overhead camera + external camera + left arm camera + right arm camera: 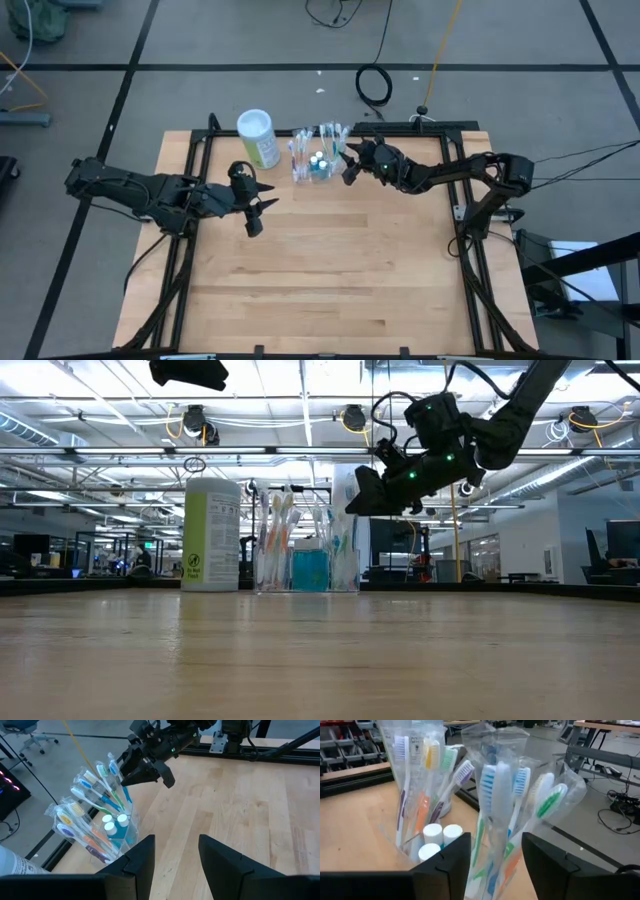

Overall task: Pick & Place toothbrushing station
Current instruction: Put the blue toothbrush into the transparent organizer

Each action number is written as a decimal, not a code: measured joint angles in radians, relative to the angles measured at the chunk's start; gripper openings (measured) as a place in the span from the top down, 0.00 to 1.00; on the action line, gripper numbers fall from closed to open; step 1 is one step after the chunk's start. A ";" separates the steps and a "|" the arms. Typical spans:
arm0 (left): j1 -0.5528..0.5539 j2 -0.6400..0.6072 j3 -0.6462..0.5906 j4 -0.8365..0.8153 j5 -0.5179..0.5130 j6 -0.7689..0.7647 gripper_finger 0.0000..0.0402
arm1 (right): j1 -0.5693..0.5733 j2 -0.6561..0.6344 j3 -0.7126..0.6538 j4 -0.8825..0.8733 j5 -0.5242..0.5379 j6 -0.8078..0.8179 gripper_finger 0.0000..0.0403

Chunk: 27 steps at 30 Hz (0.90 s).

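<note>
The toothbrushing station [318, 160] is a clear plastic holder that stands upright on the table near its far edge. It holds several wrapped toothbrushes and small white-capped tubes, and also shows in the low view [305, 560] and the left wrist view [107, 822]. My right gripper [349, 166] is open, above table height at the station's right side. In its wrist view [495, 857] a pack of wrapped toothbrushes [507, 795] stands just ahead, between the fingers. My left gripper [262, 205] is open and empty [175, 855], nearer the table's left and short of the station. My right gripper comes at the station's right-hand pack of wrapped toothbrushes [490, 870] slanting from the table's right, and the pack shows in the gap between its open fingers. I cannot tell whether a finger touches the wrapping.
A green canister with a white lid [257, 136] stands just left of the station, also in the low view [212, 535]. A black frame rail [420, 130] runs along the table's far edge. Bare wood [330, 270] lies toward the near edge.
</note>
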 joint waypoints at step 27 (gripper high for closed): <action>0.000 0.000 0.000 0.000 0.000 0.000 0.60 | 0.041 -0.168 0.000 -0.280 0.002 0.002 0.58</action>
